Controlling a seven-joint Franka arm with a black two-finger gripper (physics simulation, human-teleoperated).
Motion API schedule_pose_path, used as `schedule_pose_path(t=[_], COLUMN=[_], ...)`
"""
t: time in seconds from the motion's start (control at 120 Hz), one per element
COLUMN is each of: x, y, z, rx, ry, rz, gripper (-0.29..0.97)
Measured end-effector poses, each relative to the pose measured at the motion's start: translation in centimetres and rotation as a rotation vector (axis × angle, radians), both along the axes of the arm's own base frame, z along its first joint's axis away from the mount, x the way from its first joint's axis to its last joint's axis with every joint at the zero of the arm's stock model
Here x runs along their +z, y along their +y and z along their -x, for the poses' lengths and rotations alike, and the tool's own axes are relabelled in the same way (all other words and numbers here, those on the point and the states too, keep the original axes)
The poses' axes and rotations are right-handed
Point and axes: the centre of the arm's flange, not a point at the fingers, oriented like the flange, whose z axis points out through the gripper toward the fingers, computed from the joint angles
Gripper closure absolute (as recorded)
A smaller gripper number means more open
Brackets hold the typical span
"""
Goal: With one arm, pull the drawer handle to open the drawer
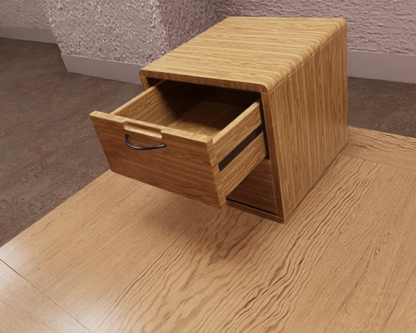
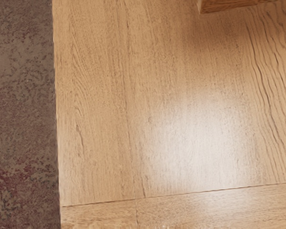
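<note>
Standing toward the back of the wooden table [image 1: 263,277]: 1 small cabinet [image 1: 308,118], with its drawer [image 1: 173,156] drawn well out toward the exterior view's left and the bare inside exposed. Judged from that, opening done or nearly so. Hung on the drawer front, just under its upper edge: 1 thin dark handle [image 1: 144,144], bowed downward, fixed at both ends, touched by nothing. Likely rigid metal, narrow and smooth, so best pinched at its low middle, 1 finger behind the loop and 1 in front, then drawn straight along the slide; a skewed pull apt to bind. Probably light for its bulk and easy-gliding. Gripper open or closed: impossible to tell. Looking down from the wrist on table planks beside speckled floor [image 2: 19,119], with 1 wooden corner [image 2: 224,5] close by.
</note>
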Motion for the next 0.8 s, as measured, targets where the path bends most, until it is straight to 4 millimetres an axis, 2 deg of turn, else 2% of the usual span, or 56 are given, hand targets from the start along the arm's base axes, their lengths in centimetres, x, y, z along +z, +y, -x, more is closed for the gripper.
schedule_pose_path(t=[0.042, 0.108, 0.158, 0.208, 0.283, 0.333, 0.383, 0.458, 0.492, 0.592, 0.642, 0.733, 0.8], x=[-0.9, -6.7, -8.8, -9.7, -10.2, -11.0, -10.6, -10.3, -10.4, -10.5, -10.0, -9.4, -9.3], y=[0.1, 1.4, 1.3, 1.3, 1.8, 3.1, 3.8, 0.9, -0.8, -9.0, -12.3, -16.3, -18.3], z=[-1.2, -5.6, -8.1, -9.1, -9.5, -10.3, -11.0, -11.4, -12.1, -16.6, -17.9, -19.8, -20.4], rx=[0.014, 0.046, 0.049, 0.055, 0.078, 0.115, 0.148, 0.13, 0.112, -0.011, -0.059, -0.124, -0.156], ry=[0.017, 0.127, 0.165, 0.172, 0.167, 0.152, 0.122, 0.087, 0.081, 0.079, 0.071, 0.075, 0.076], rz=[0.003, 0.052, 0.06, 0.069, 0.081, 0.075, 0.046, 0.071, 0.083, 0.097, 0.09, 0.021, -0.003], gripper=[0.03, 0.03, 0.03, 0.03, 0.03, 0.03, 0.03, 0.03, 0.03, 0.02, 0.03, 0.03, 0.03])
